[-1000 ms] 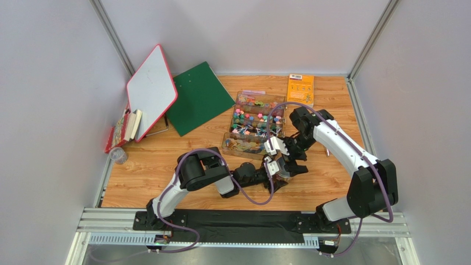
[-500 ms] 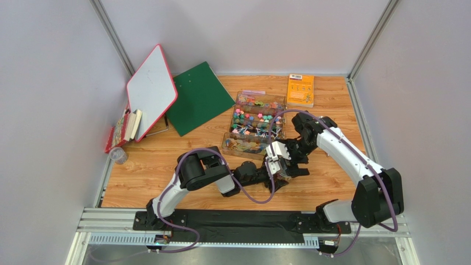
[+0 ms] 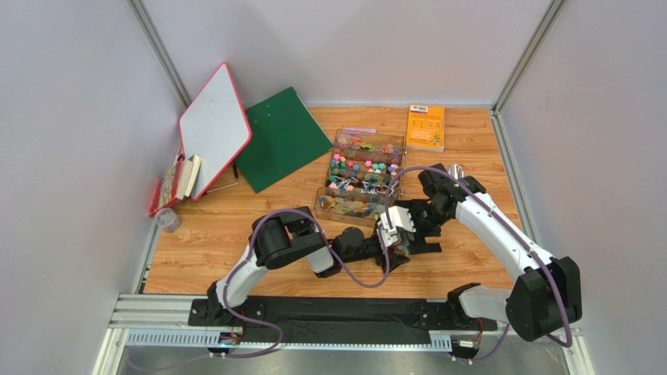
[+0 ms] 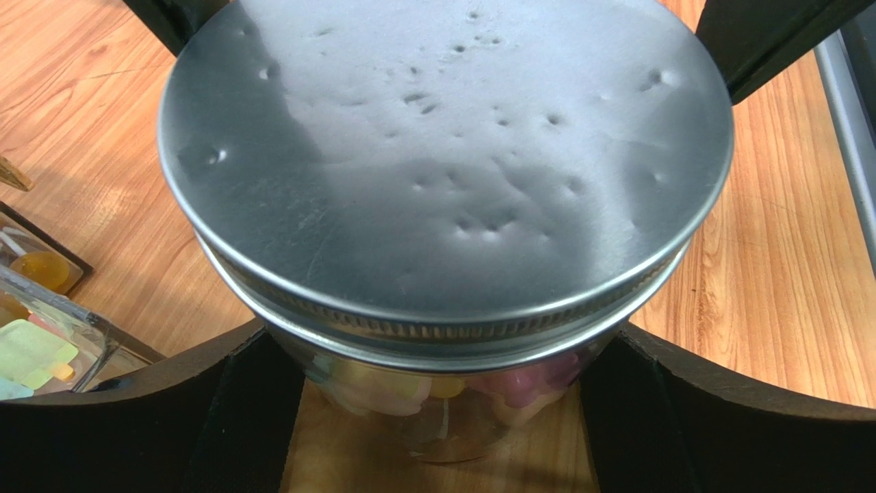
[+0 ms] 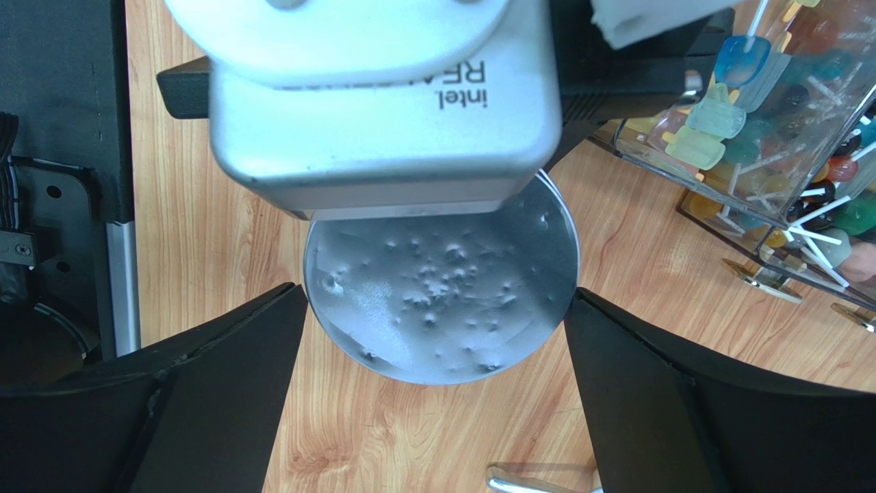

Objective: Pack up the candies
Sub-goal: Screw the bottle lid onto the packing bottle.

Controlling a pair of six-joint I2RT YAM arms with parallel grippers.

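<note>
A glass jar with a dented metal lid [image 4: 442,154] stands on the wooden table. Pink and pale yellow candies [image 4: 514,388] show through its glass. My left gripper [image 4: 440,431] is shut on the jar body, with a black finger on each side. My right gripper [image 5: 437,308] hangs open just above the lid [image 5: 442,293], with one finger tip at each edge of it. In the top view both grippers meet near the table's middle, the right gripper [image 3: 411,234] over the left gripper [image 3: 394,251]. More candies [image 3: 362,168] fill a clear compartment box [image 5: 756,113].
An orange booklet [image 3: 426,127] lies at the back right. A green clipboard [image 3: 283,137], a red-rimmed whiteboard [image 3: 215,129] and stacked books [image 3: 177,183] are at the back left. A small clear cup [image 3: 166,220] sits by the left wall. A metal handle [image 5: 535,481] lies near the jar.
My right arm has shifted a little, with its open gripper still over the jar's lid. The left gripper and the jar have stayed put.
</note>
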